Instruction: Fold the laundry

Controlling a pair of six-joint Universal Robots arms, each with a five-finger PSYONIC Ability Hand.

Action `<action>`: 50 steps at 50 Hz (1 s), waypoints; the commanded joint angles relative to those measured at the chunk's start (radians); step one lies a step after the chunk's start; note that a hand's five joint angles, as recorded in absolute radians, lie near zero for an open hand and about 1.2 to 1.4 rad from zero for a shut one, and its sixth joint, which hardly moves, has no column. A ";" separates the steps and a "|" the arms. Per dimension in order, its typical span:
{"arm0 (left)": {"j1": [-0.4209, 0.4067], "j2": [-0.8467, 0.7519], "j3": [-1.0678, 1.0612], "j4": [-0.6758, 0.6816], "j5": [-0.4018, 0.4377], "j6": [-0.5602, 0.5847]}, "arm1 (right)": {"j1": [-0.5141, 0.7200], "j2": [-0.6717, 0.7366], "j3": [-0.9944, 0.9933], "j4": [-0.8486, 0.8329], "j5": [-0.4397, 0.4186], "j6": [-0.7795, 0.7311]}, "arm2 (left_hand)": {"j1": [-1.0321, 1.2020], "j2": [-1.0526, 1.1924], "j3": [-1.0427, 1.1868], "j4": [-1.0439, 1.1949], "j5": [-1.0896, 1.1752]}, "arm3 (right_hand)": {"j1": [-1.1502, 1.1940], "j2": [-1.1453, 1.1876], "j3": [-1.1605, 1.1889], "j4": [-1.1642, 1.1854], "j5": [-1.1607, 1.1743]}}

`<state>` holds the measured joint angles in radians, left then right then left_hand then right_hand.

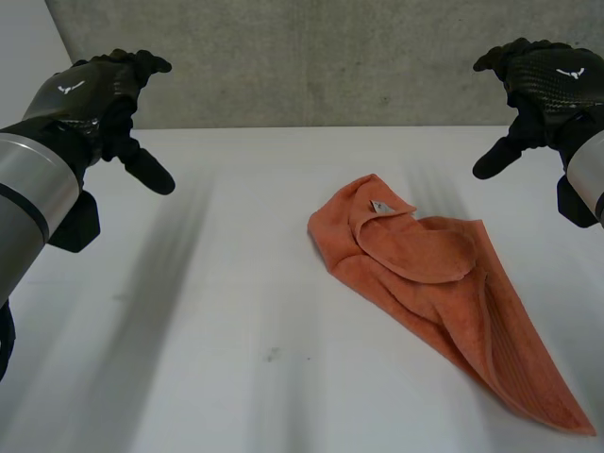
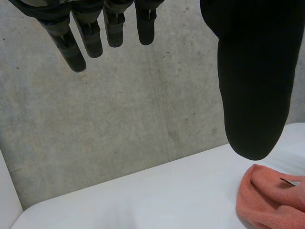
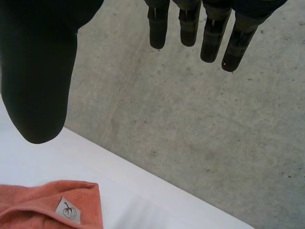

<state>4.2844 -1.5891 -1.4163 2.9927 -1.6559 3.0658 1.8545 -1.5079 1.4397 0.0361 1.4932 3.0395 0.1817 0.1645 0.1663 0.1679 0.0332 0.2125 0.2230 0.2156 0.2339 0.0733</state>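
Note:
An orange towel lies crumpled on the white table, right of the middle, with one corner folded over and a small white label facing up. Its far corner also shows beyond the thumb in the left wrist view and in the right wrist view. My left hand hovers high over the table's far left, open and holding nothing. At the far right my right hand hovers just as high, open and empty too. Both hands are well apart from the towel.
A grey concrete wall rises behind the table's far edge. The towel's long end reaches toward the front right corner of the table. Bare white tabletop spreads across the left half and the front.

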 commanded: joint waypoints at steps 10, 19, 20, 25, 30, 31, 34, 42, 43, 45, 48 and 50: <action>-0.051 -0.121 -0.052 0.140 0.005 0.002 | 0.000 0.103 0.054 0.070 0.030 -0.176 | -0.007 0.010 0.008 0.007 -0.033 | -0.038 -0.048 -0.041 -0.059 -0.073; -0.094 -0.259 -0.055 0.154 0.002 0.013 | -0.015 0.245 0.091 0.067 0.018 -0.119 | -0.007 0.010 0.008 0.007 -0.033 | -0.038 -0.048 -0.041 -0.059 -0.073; -0.094 -0.259 -0.055 0.154 0.002 0.013 | -0.014 0.276 0.091 0.067 0.016 -0.119 | -0.007 0.010 0.008 0.007 -0.033 | -0.038 -0.048 -0.041 -0.059 -0.073; -0.094 -0.266 -0.059 0.155 0.002 0.016 | -0.006 0.343 0.084 0.061 0.018 -0.126 | -0.007 0.010 0.008 0.007 -0.033 | -0.038 -0.048 -0.041 -0.059 -0.073; -0.094 -0.264 -0.061 0.154 0.001 0.016 | -0.004 0.365 0.080 0.019 0.007 -0.123 | -0.007 0.010 0.008 0.007 -0.033 | 0.838 0.828 0.835 0.817 0.803; -0.094 -0.264 -0.061 0.154 0.001 0.016 | -0.003 0.368 0.084 -0.011 -0.005 -0.126 | -0.007 0.010 0.008 0.007 -0.033 | 1.059 1.049 1.056 1.038 1.024; -0.094 -0.261 -0.061 0.154 -0.001 0.016 | 0.002 0.388 0.079 -0.044 -0.034 -0.133 | -0.007 0.010 0.008 0.007 -0.033 | 1.184 1.173 1.181 1.162 1.148; -0.089 -0.194 -0.078 0.150 -0.007 0.018 | 0.204 0.385 -0.008 -0.054 -0.077 -0.111 | -0.007 0.010 0.008 0.007 -0.033 | 1.184 1.173 1.181 1.162 1.148; -0.086 -0.169 -0.091 0.150 -0.007 0.018 | 0.204 0.385 -0.008 -0.055 -0.077 -0.111 | -0.007 0.010 0.008 0.007 -0.033 | 1.184 1.173 1.181 1.162 1.148; -0.080 -0.138 -0.108 0.152 -0.007 0.018 | 0.314 0.362 -0.070 -0.061 -0.074 -0.073 | -0.007 0.010 0.008 0.007 -0.033 | 1.184 1.173 1.181 1.162 1.148; -0.058 -0.076 -0.142 0.152 -0.008 0.018 | 0.400 0.368 -0.135 -0.064 -0.079 0.005 | -0.007 0.010 0.008 0.007 -0.033 | 1.184 1.173 1.181 1.162 1.148; -0.036 -0.042 -0.162 0.152 -0.010 0.016 | 0.429 0.389 -0.165 -0.073 -0.079 0.045 | -0.007 0.010 0.008 0.007 -0.033 | 1.184 1.173 1.181 1.162 1.148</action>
<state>4.2029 -1.7490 -1.5146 3.1441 -1.6624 3.0829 2.1046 -1.1315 1.3973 -0.0230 1.4159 2.9586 0.1817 0.1645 0.1663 0.1679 0.0332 0.9600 1.1733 1.1818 1.1881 0.9879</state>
